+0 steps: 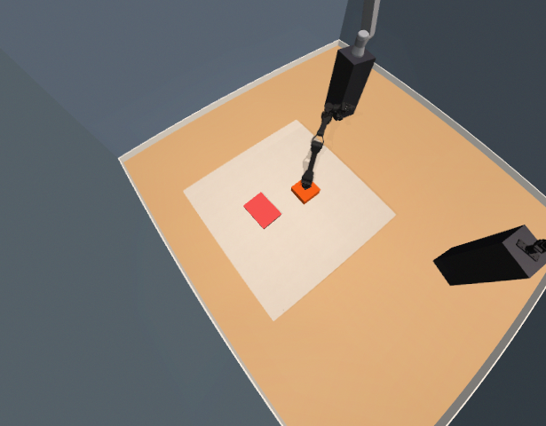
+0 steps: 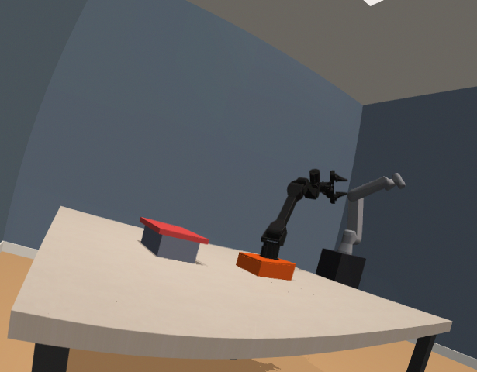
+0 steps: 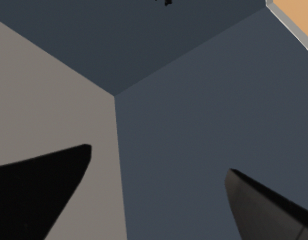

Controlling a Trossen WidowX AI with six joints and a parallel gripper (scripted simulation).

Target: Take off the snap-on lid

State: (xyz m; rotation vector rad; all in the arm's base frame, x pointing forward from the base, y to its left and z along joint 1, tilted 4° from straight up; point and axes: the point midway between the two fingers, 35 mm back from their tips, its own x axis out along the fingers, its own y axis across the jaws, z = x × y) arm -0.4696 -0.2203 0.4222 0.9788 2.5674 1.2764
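— Clutter first: what stands around the box?

— Only a flat orange block on the pale wooden table, which carries the black six-joint arm. It sits near the box, apart from it, with bare table top between the two. Off the table, a black pedestal holds a grey arm behind the far edge, and the top view shows a second black pedestal on the tan floor, well away.

— Anything between the gripper and the box?

— Nothing that I can see. The black parallel-jaw gripper is raised high above the table, on the far side of the orange block from the box, and points away from it toward the dark wall. The wrist view shows only wall and ceiling between the two black fingers.

— Fingers?

— Spread wide, with nothing between them.

— And the box itself?

— The grey rectangular storage box stands on the table left of the orange block in the exterior view. Its red flat snap-on lid sits on top, overhanging the walls, so the inside is hidden.
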